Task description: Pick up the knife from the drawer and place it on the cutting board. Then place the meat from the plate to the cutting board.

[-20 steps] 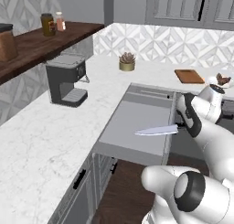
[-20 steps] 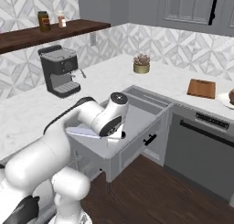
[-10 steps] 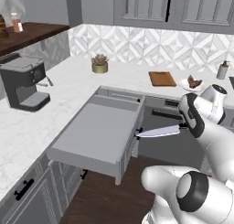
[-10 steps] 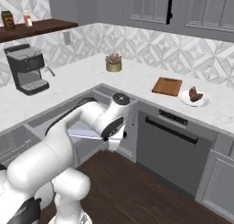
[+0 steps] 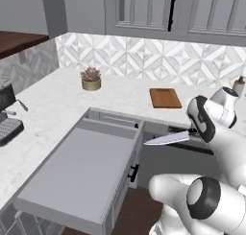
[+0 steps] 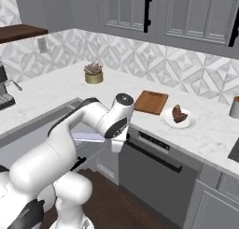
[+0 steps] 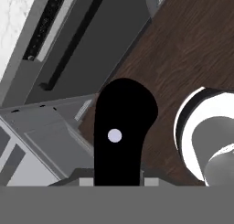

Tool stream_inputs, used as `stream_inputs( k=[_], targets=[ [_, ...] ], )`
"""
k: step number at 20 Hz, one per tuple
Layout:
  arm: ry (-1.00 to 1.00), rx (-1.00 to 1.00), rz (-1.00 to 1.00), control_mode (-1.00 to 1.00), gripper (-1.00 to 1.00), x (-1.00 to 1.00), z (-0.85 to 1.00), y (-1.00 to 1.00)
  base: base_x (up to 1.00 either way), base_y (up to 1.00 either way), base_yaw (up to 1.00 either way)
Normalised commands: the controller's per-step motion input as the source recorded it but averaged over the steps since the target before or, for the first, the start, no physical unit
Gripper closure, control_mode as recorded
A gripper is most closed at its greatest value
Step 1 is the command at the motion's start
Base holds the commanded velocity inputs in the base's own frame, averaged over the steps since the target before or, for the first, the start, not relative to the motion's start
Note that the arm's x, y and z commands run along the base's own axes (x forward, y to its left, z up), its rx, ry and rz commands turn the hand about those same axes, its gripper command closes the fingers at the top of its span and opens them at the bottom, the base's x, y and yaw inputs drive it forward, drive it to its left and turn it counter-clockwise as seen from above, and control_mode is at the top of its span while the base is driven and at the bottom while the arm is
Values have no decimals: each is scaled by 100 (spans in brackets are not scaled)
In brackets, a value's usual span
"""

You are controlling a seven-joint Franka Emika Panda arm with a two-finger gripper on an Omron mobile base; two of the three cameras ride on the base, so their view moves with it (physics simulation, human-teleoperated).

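Note:
The knife (image 5: 166,138) hangs level in the air past the right edge of the open grey drawer (image 5: 77,169), its silver blade pointing left. My gripper (image 5: 194,132) is shut on its black handle (image 7: 121,136). From the right base view the blade (image 6: 88,137) sticks out to the left of the hand. The reddish-brown cutting board (image 5: 165,98) lies on the counter beyond the knife, also seen as a board (image 6: 151,102) just left of the white plate (image 6: 186,124) carrying the dark meat (image 6: 179,113).
A potted plant (image 5: 91,79) stands at the back of the counter. A coffee machine (image 5: 7,116) sits at the far left. A dishwasher front (image 6: 154,169) with a dark handle lies below the plate. Dark wood floor (image 7: 183,49) is under the hand.
The whole picture has shifted as the base moved right: the board and plate now sit nearer the middle. The knife stays in the shut gripper, now beyond the drawer's right edge.

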Motion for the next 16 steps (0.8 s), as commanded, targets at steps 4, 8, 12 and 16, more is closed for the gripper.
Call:
stream_inputs(
  k=[4,8,12,16],
  targets=[
    [0,0,0,100,100,0,0,0,77,-18,0],
    [0,0,0,100,100,0,0,0,81,-5,0],
    [0,0,0,100,100,0,0,0,61,0,0],
    [0,0,0,100,100,0,0,0,43,-16,0]
  ],
)
